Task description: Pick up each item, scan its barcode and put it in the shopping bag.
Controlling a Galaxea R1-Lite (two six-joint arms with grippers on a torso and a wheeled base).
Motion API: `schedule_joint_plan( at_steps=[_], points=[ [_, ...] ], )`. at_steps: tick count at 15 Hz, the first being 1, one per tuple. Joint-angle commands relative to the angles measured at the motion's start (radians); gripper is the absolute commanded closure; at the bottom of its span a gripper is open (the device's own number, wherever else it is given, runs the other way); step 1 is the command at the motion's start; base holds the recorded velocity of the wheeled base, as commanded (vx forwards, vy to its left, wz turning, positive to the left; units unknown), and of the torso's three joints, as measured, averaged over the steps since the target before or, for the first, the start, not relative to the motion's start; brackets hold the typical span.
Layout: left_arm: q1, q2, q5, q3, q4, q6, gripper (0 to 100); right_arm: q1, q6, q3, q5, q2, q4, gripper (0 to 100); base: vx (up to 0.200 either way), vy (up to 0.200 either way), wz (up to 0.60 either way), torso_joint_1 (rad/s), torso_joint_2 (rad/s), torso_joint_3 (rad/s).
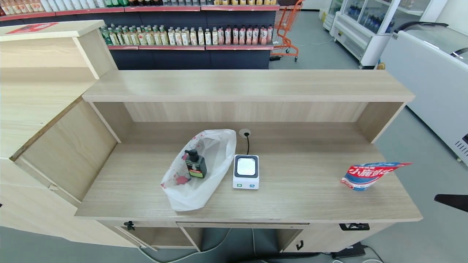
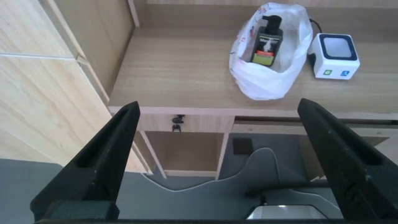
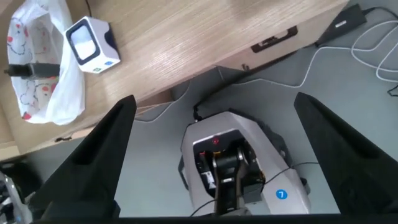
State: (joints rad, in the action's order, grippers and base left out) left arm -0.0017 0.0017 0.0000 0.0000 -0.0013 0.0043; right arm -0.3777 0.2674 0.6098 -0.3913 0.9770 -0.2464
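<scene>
A white plastic shopping bag (image 1: 199, 175) lies open on the wooden counter (image 1: 299, 190), with a black pump bottle (image 1: 195, 164) inside it. Right beside the bag sits the white barcode scanner (image 1: 245, 171). A red and blue pouch (image 1: 369, 175) stands near the counter's right end. My left gripper (image 2: 217, 106) hangs open in front of and above the counter's front edge, holding nothing; the bag (image 2: 267, 62) and the scanner (image 2: 336, 55) lie beyond it. My right gripper (image 3: 214, 98) is open and empty too, off the counter's right front, away from the scanner (image 3: 92, 43) and the bag (image 3: 43, 81).
A raised shelf (image 1: 248, 86) runs along the back of the counter, with side walls at both ends. The scanner's cable goes to a hole (image 1: 245, 132) in the countertop. A taller wooden unit (image 1: 40, 91) stands to the left. Store shelves and freezers lie beyond.
</scene>
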Motion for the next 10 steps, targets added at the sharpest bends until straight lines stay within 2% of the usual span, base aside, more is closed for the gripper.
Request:
schedule_joint_plan(
  at_steps=[1,10],
  points=[
    [0.000,0.000,0.000,0.000,0.000,0.000,0,-0.009,0.001,0.001,0.000,0.014,-0.001,0,0.000,-0.200,0.00,0.012,0.01,0.002],
    [0.000,0.000,0.000,0.000,0.000,0.000,0,-0.012,0.110,0.070,-0.004,0.074,-0.004,0,0.000,-0.200,0.00,0.001,0.00,0.003]
  ],
)
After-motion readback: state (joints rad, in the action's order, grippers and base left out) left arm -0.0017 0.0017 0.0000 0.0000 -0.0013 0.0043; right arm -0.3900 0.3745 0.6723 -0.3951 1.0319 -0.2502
